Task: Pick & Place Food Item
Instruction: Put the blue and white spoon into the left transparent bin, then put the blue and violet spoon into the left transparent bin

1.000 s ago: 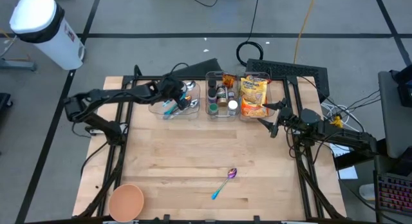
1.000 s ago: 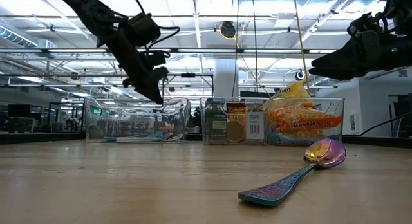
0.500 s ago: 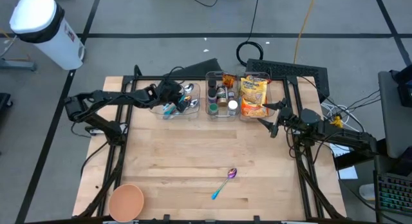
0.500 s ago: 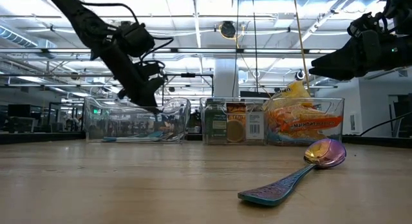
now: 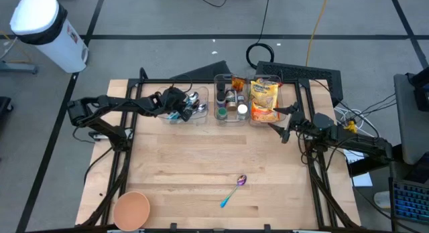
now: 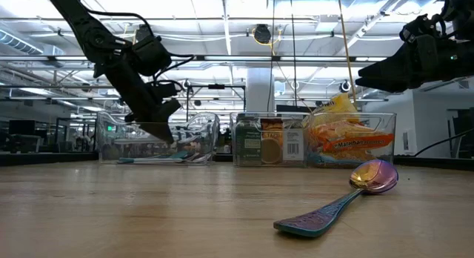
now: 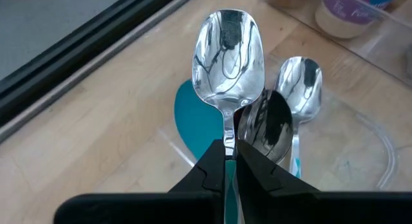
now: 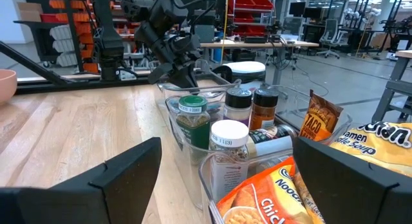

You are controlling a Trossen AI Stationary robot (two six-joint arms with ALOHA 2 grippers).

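Three clear bins stand along the table's far edge. The left bin (image 5: 182, 110) holds cutlery, the middle bin (image 5: 230, 102) spice jars (image 8: 229, 143), and the right bin soup packets (image 5: 264, 99). My left gripper (image 5: 181, 112) reaches slanting down into the cutlery bin (image 6: 155, 143), shut on a silver spoon (image 7: 229, 56). Under it lie two more spoons (image 7: 301, 89) and a teal piece (image 7: 193, 124). My right gripper (image 5: 281, 128) waits open and level at the table's right, just right of the packets (image 8: 257, 198). My left gripper pinches the silver spoon's handle (image 7: 229, 144) just behind the bowl, between its two fingertips (image 7: 212, 161). The fingers slant down from the table's left and lie along the spoon. The bowl sticks out ahead of them, over the spoons in the bin; whether it rests on them I cannot tell.
An iridescent purple spoon with a teal handle (image 5: 233, 191) lies on the bare wood near the front, right of centre. A pink bowl (image 5: 131, 209) sits at the front left corner. The table's middle is open wood.
My left gripper has sunk, still shut, and drawn a little toward the table's front edge. It has come down from above the cutlery bin's rim to inside the bin. My right arm has kept still.
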